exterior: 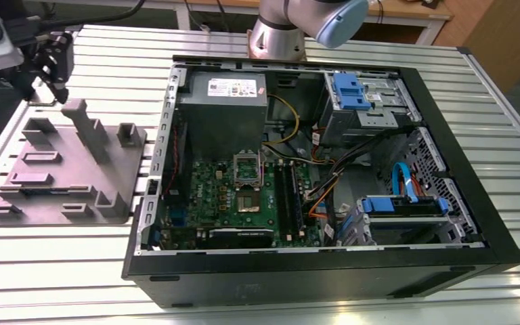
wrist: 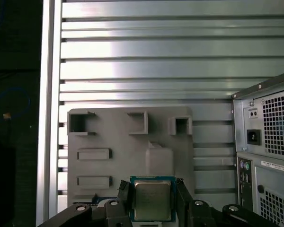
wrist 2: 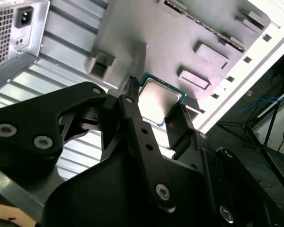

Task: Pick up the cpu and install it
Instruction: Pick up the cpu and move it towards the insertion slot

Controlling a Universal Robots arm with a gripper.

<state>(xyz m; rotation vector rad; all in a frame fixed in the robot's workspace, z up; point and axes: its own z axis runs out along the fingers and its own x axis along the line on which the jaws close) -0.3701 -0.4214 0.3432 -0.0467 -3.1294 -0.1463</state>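
Note:
The cpu [wrist 2: 159, 100] [wrist: 152, 199], a small square chip with a silvery top and green edge, is held between my two dark fingers in both wrist views. My gripper [wrist 2: 155, 103] [wrist: 151, 201] is shut on it by two opposite edges. In the exterior view the gripper [exterior: 54, 64] hangs above the far end of the grey holder plate [exterior: 61, 169], at the exterior view's left of the open computer case [exterior: 314, 271]. The green motherboard [exterior: 224, 196] lies inside the case, with its square socket [exterior: 246, 202] and the raised metal frame [exterior: 246, 164] beside it.
The grey holder plate [wrist: 132, 142] [wrist 2: 180, 33] has upright posts and low blocks below the gripper. Inside the case are a grey power supply [exterior: 224, 112], black memory sticks [exterior: 287, 193], cables and blue drive bays [exterior: 405, 203]. The ribbed metal table [exterior: 52, 271] carries everything.

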